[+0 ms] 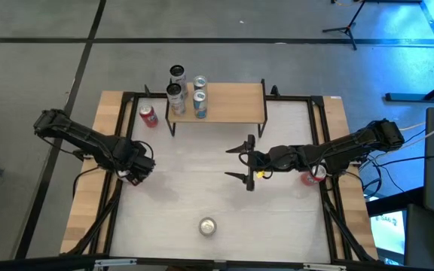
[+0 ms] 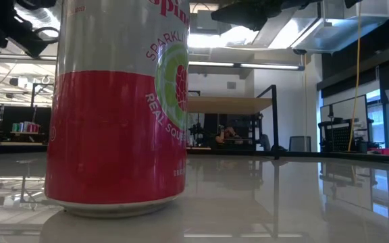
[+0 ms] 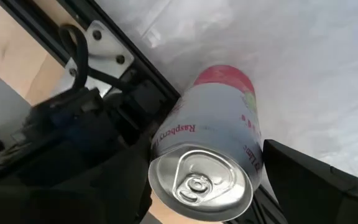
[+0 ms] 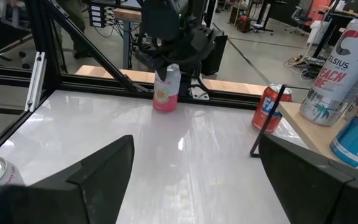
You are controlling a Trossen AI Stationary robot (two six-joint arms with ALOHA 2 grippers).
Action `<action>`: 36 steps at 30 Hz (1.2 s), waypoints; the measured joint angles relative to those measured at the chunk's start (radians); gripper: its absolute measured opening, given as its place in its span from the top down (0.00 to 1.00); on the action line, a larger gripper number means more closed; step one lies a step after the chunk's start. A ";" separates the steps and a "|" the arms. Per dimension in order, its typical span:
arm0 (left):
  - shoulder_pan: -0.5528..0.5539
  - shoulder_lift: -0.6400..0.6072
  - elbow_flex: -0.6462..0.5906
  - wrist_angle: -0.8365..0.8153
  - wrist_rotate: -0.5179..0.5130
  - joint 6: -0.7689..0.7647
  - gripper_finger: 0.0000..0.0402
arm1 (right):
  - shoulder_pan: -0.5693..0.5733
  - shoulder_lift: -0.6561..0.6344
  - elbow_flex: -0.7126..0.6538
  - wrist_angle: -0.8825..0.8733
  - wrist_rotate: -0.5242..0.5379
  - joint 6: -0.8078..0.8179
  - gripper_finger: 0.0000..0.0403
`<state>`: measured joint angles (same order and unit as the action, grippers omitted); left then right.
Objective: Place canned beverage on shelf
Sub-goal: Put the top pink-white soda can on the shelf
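- Left pincer point(image 1: 136, 172) low at the counter's point(image 1: 202, 188) left edge, pinching an upright pink-and-white raspberry can point(image 3: 211, 140).
- Right pincer point(image 1: 246, 160) spread wide and empty, over mid-counter just before the shelf point(image 1: 232, 103).
- On the shelf's left end, four tall cans point(image 1: 187, 92); beside its left leg, a red can point(image 1: 148, 115).
- Near the front edge, another can point(image 1: 207, 226).
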<state>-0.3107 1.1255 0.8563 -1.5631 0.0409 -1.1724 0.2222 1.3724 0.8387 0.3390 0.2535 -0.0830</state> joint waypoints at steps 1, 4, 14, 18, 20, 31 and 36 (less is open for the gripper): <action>0.000 0.000 -0.003 0.000 0.004 0.000 0.26 | 0.000 0.000 0.000 0.001 0.000 0.000 0.15; 0.000 0.000 -0.012 0.003 0.007 0.000 0.26 | 0.000 0.000 0.000 0.001 0.000 0.000 0.15; 0.000 0.000 -0.015 0.013 0.041 0.031 0.34 | 0.000 0.000 0.000 0.001 0.000 -0.001 0.15; 0.000 -0.001 -0.014 0.025 0.022 0.053 0.43 | 0.000 0.000 0.000 0.001 0.000 -0.001 0.15; -0.001 0.002 -0.018 0.035 0.027 0.078 0.47 | 0.000 0.000 0.000 0.001 0.000 -0.001 0.15; 0.003 0.000 -0.016 0.143 -0.018 0.163 0.57 | 0.000 0.000 0.000 0.003 0.001 -0.004 0.15; 0.009 0.000 -0.016 0.193 -0.050 0.210 0.57 | 0.000 0.000 0.000 0.003 0.000 -0.004 0.15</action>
<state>-0.3022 1.1255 0.8404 -1.3703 -0.0087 -0.9626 0.2222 1.3724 0.8387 0.3424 0.2539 -0.0872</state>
